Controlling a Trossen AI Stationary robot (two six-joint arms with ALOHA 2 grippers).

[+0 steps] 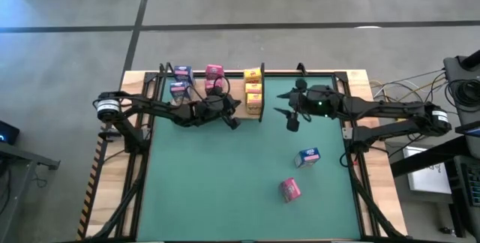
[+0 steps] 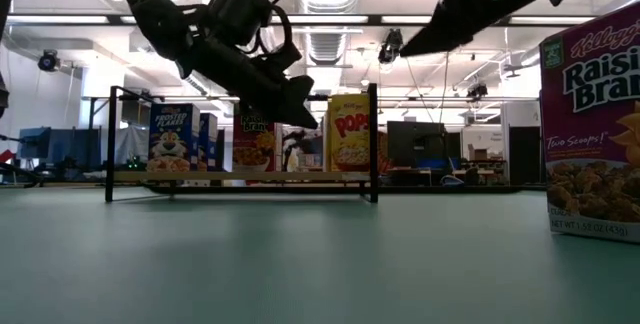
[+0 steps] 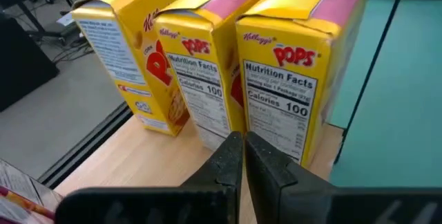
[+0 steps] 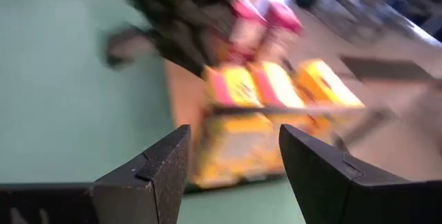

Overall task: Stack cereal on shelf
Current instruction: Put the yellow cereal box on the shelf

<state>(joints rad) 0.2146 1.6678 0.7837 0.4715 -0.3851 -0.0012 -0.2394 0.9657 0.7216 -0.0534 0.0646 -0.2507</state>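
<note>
The shelf [image 1: 232, 97], a light-wood panel with black posts, lies along the table's far edge. On it stand two blue boxes [image 1: 179, 80], two pink boxes [image 1: 214, 77] and three yellow cereal boxes [image 3: 207, 79] in a row, each upright on its bottom end. My left gripper [image 3: 243, 151] is shut and points at the yellow boxes from the shelf's left part; the high view shows a small gap between them. My right gripper [image 1: 291, 119] hangs open above the mat, right of the shelf. A blue box [image 1: 308, 156] and a pink box [image 1: 290, 189] lie on the green mat.
Black frame posts [image 2: 373, 142] rise at the shelf's ends. In the low view the pink box [image 2: 595, 134] stands close at the right. The mat's near left half [image 1: 202, 190] is free. Cables and equipment [image 1: 457, 93] sit beyond the table's right edge.
</note>
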